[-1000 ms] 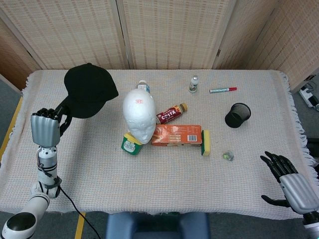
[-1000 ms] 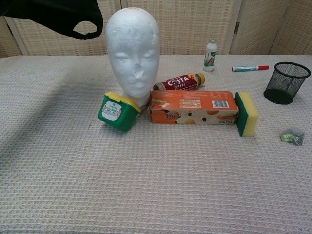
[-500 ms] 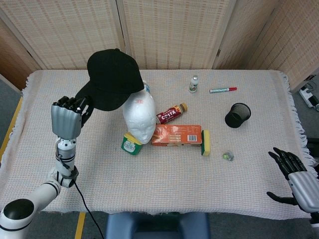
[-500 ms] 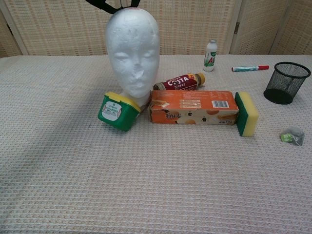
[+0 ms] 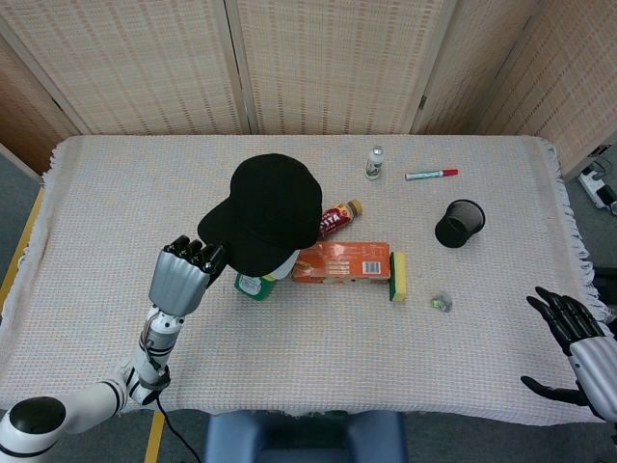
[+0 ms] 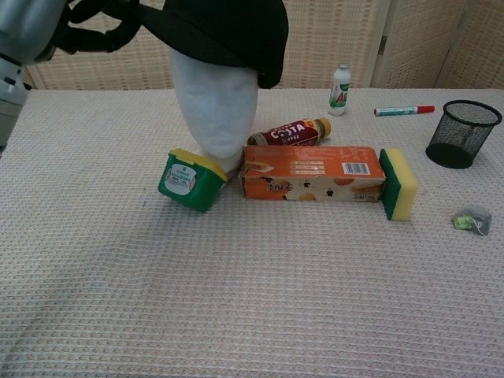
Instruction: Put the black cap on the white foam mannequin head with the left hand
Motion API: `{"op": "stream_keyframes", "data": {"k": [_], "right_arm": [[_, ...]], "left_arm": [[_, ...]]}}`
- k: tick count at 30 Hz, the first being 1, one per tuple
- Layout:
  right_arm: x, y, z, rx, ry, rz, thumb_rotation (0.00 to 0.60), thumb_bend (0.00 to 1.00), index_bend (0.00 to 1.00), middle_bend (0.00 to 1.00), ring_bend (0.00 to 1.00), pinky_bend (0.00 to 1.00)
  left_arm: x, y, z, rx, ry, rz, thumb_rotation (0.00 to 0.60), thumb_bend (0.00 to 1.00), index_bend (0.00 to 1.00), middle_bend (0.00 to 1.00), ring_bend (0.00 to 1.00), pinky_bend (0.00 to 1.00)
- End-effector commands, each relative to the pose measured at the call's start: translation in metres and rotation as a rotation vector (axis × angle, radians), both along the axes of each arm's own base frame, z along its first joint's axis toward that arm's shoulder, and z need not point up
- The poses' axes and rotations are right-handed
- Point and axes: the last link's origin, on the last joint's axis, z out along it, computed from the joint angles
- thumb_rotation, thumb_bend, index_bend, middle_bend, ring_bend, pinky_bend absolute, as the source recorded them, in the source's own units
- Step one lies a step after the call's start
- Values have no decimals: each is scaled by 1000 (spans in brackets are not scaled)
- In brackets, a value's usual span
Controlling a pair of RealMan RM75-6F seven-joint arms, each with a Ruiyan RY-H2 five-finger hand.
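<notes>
The black cap sits over the top of the white foam mannequin head, covering its crown and upper face. My left hand holds the cap's brim at its left side, fingers curled around the edge. In the head view the cap hides nearly all of the foam head. My right hand hovers at the table's near right corner, fingers spread, holding nothing.
A green tub with a yellow lid leans at the foam head's base. An orange box, a sponge, a Costa bottle, a small white bottle, a red marker, a black mesh cup and a small wrapped item lie to the right.
My left hand carried the cap rightward from above the table's left side onto the foam head. The right hand rose slightly.
</notes>
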Motion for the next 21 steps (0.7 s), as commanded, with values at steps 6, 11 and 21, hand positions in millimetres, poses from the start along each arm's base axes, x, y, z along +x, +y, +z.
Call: {"op": "stream_keyframes", "data": {"k": [6, 11, 21], "right_arm": [[2, 4, 1, 16, -9, 14, 600, 45, 0, 0, 0, 0], [2, 5, 1, 17, -6, 14, 600, 46, 0, 0, 0, 0], [0, 1, -4, 18, 7, -1, 600, 47, 0, 0, 0, 0]], "left_arm": [[-16, -8, -20, -61, 22, 71, 600, 540, 735, 1000, 1000, 1000], [-20, 1, -21, -81, -7, 118, 600, 540, 739, 1000, 1000, 1000], [-26, -9, -18, -149, -64, 124, 600, 310, 373, 1000, 1000, 1000]]}}
